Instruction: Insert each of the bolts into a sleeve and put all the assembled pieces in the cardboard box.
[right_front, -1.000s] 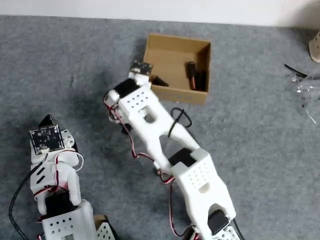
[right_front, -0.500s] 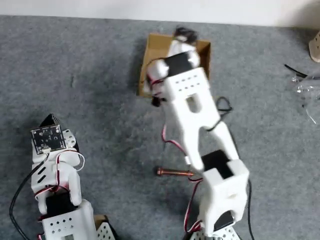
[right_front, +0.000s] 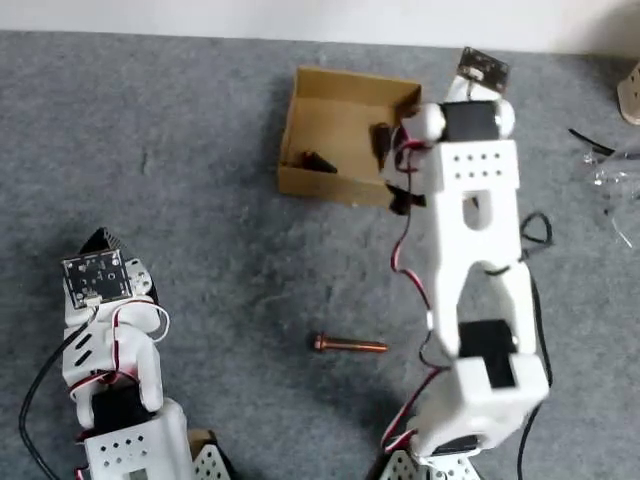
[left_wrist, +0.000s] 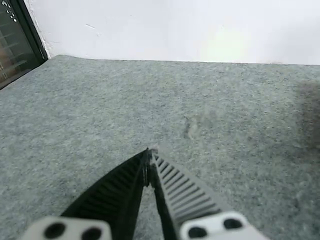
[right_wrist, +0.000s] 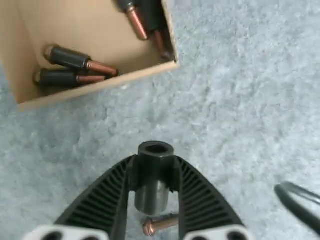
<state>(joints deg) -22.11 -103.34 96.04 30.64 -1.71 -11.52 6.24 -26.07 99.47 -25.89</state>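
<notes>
**Bolt loose on the counter, sleeve waiting in the right hand**

The last bolt (right_front: 348, 345) lay flat on the grey counter (right_front: 200, 150), well apart from the cardboard box (right_front: 330, 186) and roughly between the two arm bases. From above, its long axis ran across the counter from one arm's side to the other. Its flanged head pointed toward the left arm and its plain end toward the right.

My right hand (right_wrist: 155, 165) was up beside the box's near corner, so the bolt sat back toward that arm's own base. That hand was clamped on a black sleeve (right_wrist: 152, 185), gripped by its sides, with the open bore facing the wrist camera.

My left hand (left_wrist: 150, 161) was pinched closed on nothing, well above bare counter, off to the bolt's head end. I judged it the one free to fetch the bolt, since the right was occupied. It would have to take the shank crosswise.

The bolt looked slim and copper-coloured, smooth along its length, and likely to roll if nudged. Several assembled pieces (right_wrist: 75, 60) already lay in the box.
</notes>
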